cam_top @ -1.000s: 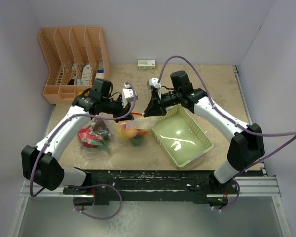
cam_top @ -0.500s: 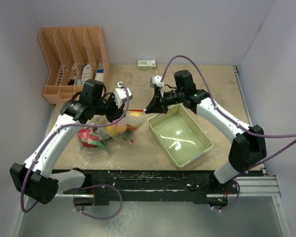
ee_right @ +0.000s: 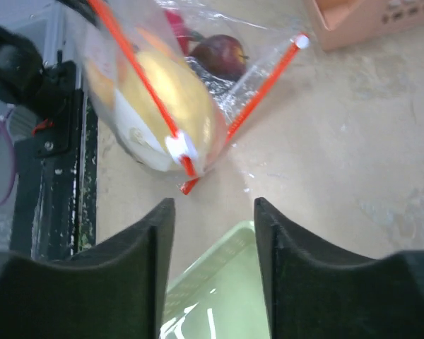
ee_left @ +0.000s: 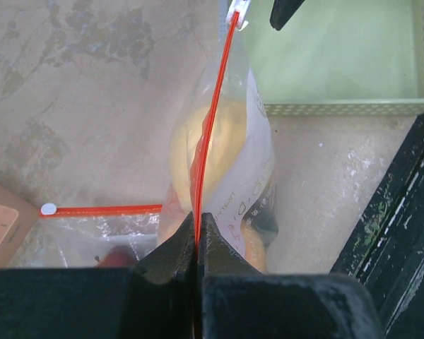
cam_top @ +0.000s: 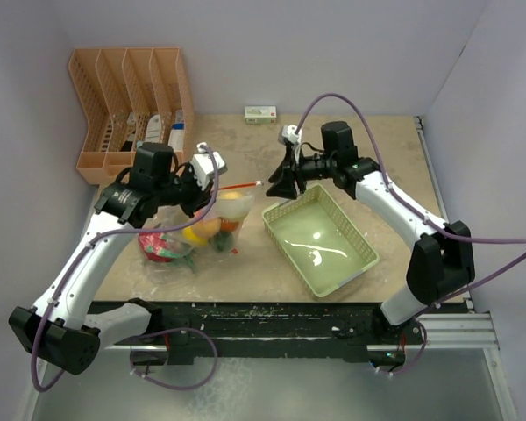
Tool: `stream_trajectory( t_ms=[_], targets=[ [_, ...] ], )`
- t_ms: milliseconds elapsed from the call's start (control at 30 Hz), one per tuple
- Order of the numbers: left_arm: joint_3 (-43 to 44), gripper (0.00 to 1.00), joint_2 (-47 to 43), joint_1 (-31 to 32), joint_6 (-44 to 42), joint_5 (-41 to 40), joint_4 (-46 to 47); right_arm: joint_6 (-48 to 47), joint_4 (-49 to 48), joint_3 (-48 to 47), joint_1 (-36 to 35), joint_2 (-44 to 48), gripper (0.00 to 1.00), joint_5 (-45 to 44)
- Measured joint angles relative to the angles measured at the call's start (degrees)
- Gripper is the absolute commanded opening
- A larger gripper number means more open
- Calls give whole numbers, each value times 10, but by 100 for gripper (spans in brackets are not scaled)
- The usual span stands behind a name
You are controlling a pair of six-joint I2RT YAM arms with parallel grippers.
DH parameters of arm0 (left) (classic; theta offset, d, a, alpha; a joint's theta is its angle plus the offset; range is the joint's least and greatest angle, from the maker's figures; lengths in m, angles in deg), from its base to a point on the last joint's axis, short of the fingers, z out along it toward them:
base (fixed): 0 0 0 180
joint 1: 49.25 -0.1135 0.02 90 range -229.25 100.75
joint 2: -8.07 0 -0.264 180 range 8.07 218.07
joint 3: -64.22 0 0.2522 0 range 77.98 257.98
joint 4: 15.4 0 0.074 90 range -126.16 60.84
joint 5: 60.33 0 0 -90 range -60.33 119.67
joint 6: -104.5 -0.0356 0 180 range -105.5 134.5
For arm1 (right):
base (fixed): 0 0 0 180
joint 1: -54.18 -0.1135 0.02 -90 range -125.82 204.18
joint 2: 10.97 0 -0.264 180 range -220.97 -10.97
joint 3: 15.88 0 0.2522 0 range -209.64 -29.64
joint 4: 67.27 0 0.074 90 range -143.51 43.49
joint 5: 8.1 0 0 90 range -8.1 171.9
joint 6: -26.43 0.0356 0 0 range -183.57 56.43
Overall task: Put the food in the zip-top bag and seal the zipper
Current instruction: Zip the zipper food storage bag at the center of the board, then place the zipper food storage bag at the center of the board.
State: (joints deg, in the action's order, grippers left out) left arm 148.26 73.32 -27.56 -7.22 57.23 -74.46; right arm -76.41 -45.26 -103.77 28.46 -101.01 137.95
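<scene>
Slippage worries us: left gripper pinches only the zipper, right gripper gapes empty, loaded zip-top bag could drop

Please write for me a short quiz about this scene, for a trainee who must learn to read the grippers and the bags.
1. True or false: the left gripper is shut on the zipper of the zip-top bag.
2. The right gripper is: A) shut on the zipper; B) open, apart from the bag; C) shut on a yellow fruit.
3. How many clear bags with an orange-red strip show in the left wrist view?
Key: 1 true. 2 B. 3 two: the held one and a second bag lying on the table.
</scene>
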Motion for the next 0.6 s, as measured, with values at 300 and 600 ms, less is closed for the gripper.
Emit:
stream_trajectory(
  t_ms=[300,600],
  targets=[
    [0,43,-6,-4,75,-30,117,120,-29,-1,21,-3,67,-134],
    [-32,99,13,-4,187,-20,279,221,-50,-1,21,19,67,-285]
  ],
)
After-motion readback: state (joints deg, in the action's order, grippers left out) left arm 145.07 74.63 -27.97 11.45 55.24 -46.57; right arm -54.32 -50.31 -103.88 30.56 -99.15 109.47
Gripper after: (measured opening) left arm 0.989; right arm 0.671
